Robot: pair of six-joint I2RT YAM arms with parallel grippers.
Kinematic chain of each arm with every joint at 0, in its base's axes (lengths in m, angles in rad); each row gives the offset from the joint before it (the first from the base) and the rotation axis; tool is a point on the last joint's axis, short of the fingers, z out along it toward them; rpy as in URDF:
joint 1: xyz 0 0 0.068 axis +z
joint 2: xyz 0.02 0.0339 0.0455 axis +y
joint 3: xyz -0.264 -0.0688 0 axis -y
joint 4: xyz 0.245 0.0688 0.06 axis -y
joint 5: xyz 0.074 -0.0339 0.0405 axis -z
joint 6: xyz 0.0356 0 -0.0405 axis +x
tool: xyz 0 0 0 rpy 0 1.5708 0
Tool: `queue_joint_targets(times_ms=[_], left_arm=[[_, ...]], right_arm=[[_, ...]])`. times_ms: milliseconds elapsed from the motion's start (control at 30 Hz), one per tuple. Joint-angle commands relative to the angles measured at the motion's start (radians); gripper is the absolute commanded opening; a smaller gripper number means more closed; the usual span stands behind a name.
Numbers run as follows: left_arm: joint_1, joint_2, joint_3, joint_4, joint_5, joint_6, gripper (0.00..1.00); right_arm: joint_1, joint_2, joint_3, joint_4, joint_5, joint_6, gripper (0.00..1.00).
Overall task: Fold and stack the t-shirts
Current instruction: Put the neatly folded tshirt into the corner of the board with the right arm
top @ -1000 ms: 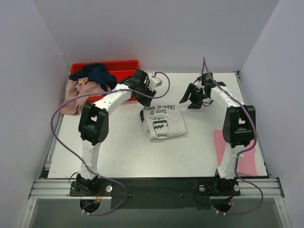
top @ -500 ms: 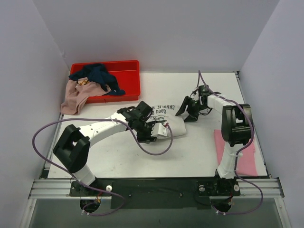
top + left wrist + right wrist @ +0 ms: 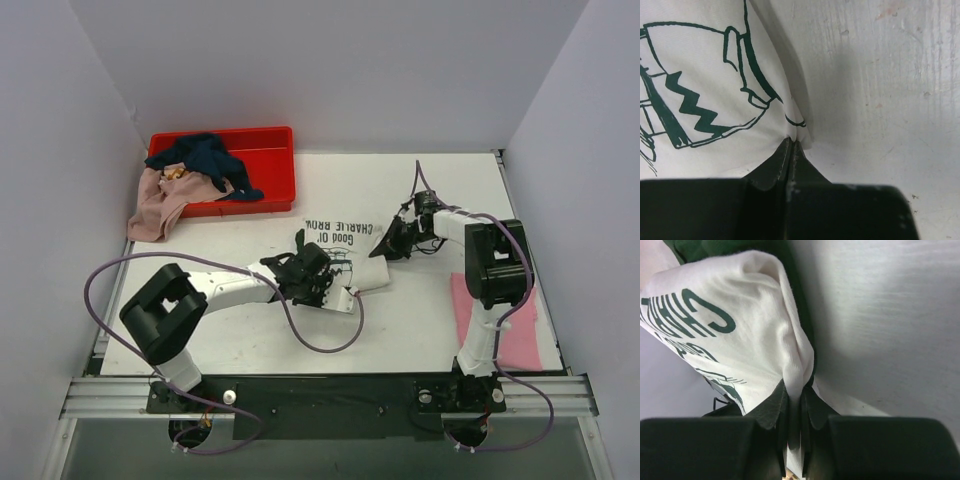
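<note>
Mid-fold on white tee [image 3: 345, 240], centre of table.
Spare tees heaped at red crate [image 3: 270, 140], far left. Pinched tight at near edge by left gripper [image 3: 791, 145], at right-hand fold by right gripper [image 3: 795, 390]; bright pink tee [image 3: 525, 340] flat at right. Best lifted level, moved together, laid taut, then released.

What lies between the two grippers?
The white cloth t-shirt with green print spans the gap in the top view, left gripper and right gripper each pinching an edge.
</note>
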State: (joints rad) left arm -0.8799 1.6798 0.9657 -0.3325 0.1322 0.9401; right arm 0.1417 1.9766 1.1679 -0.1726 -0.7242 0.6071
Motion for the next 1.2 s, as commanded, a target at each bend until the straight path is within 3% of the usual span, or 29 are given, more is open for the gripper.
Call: queue_joint_targets(times_ms=[0, 167, 233, 267, 333, 500, 567, 633, 733, 933, 1067, 1133, 1167], left_arm=[[0.004, -0.048, -0.039, -0.040, -0.039, 0.078, 0.00], [0.004, -0.100, -0.068, -0.127, -0.017, 0.117, 0.00], [0.004, -0.118, -0.048, -0.158, -0.008, 0.085, 0.13], [0.005, -0.124, -0.013, -0.177, 0.006, 0.065, 0.31], [0.022, -0.137, 0.065, -0.244, 0.044, 0.003, 0.44], [0.145, -0.146, 0.235, -0.529, 0.310, -0.053, 0.48], [0.258, -0.137, 0.266, -0.507, 0.407, -0.141, 0.50], [0.315, -0.117, 0.272, -0.369, 0.388, -0.332, 0.52], [0.320, -0.059, 0.320, -0.246, 0.259, -0.577, 0.52], [0.346, 0.112, 0.484, -0.324, 0.231, -0.810, 0.51], [0.383, 0.097, 0.450, -0.293, 0.212, -0.824, 0.51], [0.419, 0.084, 0.450, -0.293, 0.208, -0.827, 0.51], [0.429, 0.080, 0.458, -0.296, 0.207, -0.830, 0.51]], right_arm=[[-0.028, -0.067, -0.045, -0.005, 0.014, -0.016, 0.00], [-0.018, -0.108, -0.097, 0.005, 0.016, -0.026, 0.00], [-0.005, -0.111, -0.099, 0.010, 0.008, -0.032, 0.25], [0.001, -0.110, -0.091, 0.008, -0.004, -0.035, 0.42], [0.002, -0.113, -0.091, 0.008, 0.002, -0.032, 0.54], [-0.005, -0.110, -0.105, 0.054, -0.004, -0.003, 0.63], [0.004, -0.078, -0.097, 0.085, -0.040, 0.006, 0.65], [0.018, -0.039, -0.082, 0.099, -0.047, 0.017, 0.65], [0.019, 0.002, -0.096, 0.163, -0.081, 0.063, 0.66], [0.030, 0.050, -0.086, 0.249, -0.119, 0.103, 0.60], [0.047, 0.086, -0.068, 0.289, -0.156, 0.123, 0.37], [0.056, 0.094, -0.059, 0.308, -0.175, 0.125, 0.20], [0.059, 0.097, -0.051, 0.305, -0.182, 0.122, 0.05]])
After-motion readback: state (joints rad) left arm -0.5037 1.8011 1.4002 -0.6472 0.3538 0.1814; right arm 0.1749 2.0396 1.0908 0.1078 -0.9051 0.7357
